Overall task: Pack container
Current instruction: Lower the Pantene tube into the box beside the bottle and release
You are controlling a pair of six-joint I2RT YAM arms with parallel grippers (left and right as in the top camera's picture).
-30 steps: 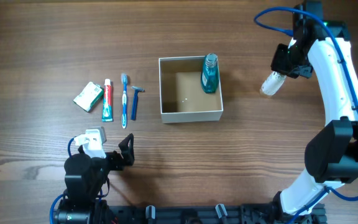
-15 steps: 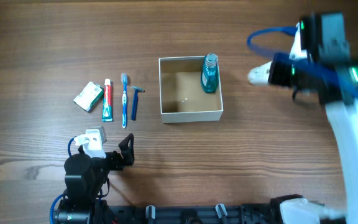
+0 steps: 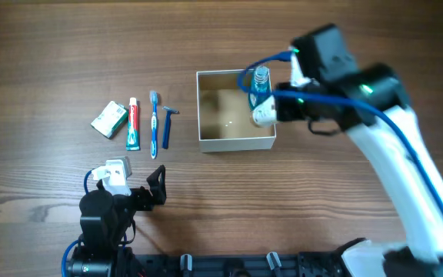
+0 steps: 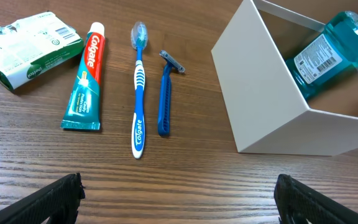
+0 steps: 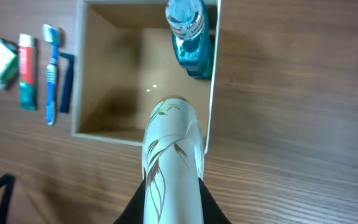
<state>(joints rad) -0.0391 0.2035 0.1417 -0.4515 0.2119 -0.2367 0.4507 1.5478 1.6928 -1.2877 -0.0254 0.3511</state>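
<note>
The container (image 3: 234,141) is a square white cardboard box with a tan inside, at the table's middle. A blue mouthwash bottle (image 3: 260,90) stands in its far right corner. My right gripper (image 3: 277,112) is shut on a white bottle with a leaf print (image 5: 171,162) and holds it over the box's right side. The box (image 5: 207,99) and the mouthwash (image 5: 189,34) show below it in the right wrist view. My left gripper (image 4: 179,196) is open and empty, low over the table near the front edge, and it also shows in the overhead view (image 3: 156,188).
Left of the box lie a green soap box (image 3: 109,119), a toothpaste tube (image 3: 133,124), a blue toothbrush (image 3: 154,123) and a blue razor (image 3: 168,125) in a row. The left wrist view shows the box's white wall (image 4: 253,93).
My right arm has swung left from the far right of the table, carrying the white bottle over the box's right side. The left arm has not moved.
</note>
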